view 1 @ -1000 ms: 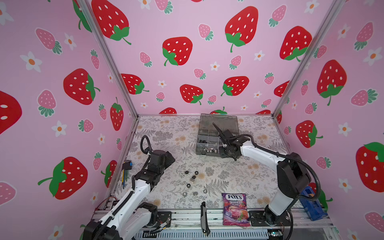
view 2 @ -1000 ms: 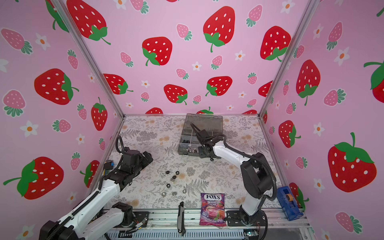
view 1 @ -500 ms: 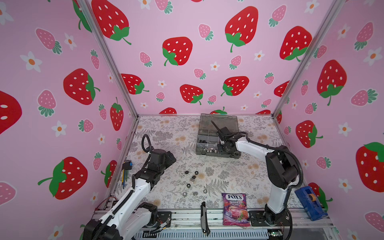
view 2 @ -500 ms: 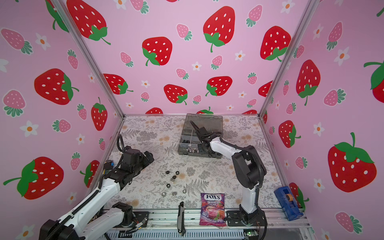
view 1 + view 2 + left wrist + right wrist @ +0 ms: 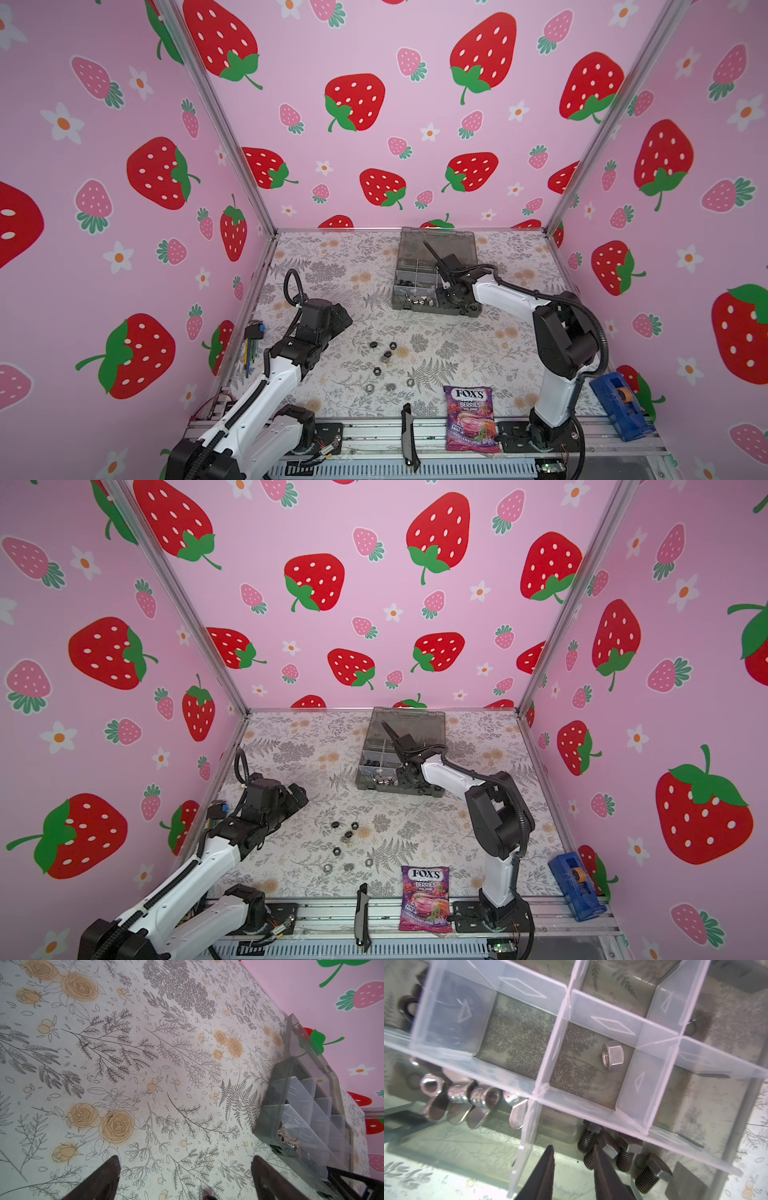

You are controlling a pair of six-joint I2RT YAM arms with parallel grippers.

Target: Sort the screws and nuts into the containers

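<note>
Obs: right tool (image 5: 573,1153) — jaws now stand a little apart with nothing between them; a second ago they were together. The tool has stayed over the near right corner of the smoky grey translucent plastic organiser box (image 5: 419,307), while the arm's elbow has swung in from the right wall toward the middle.

Wrist view: both fingertips hang low in one compartment. The short black bolts with hex heads (image 5: 623,1157) lie heaped just beside one finger, with one head touching it or nearly so; cannot tell which. Judgement: a bolt has just been let go here, so this delivery is done.

Other compartments: one silver hex nut (image 5: 612,1057) sits alone in the next cell inward, and the silver wing nuts (image 5: 475,1099) lie in a row in the adjacent edge cell. The kinds are kept apart so far.

Obs: left tool (image 5: 186,1162) — jaws wide apart and empty, hovering over the bare floral surface (image 5: 332,270), well apart from the box. No change over the last second.

Remaining: several loose black and silver nuts (image 5: 387,354) lie scattered mid-surface between the two arms. No bolt made out among them, though they are too small to be sure. Judgement: task partly done. Next, lift the right tool clear of the dividers, then pick from the loose cluster.
</note>
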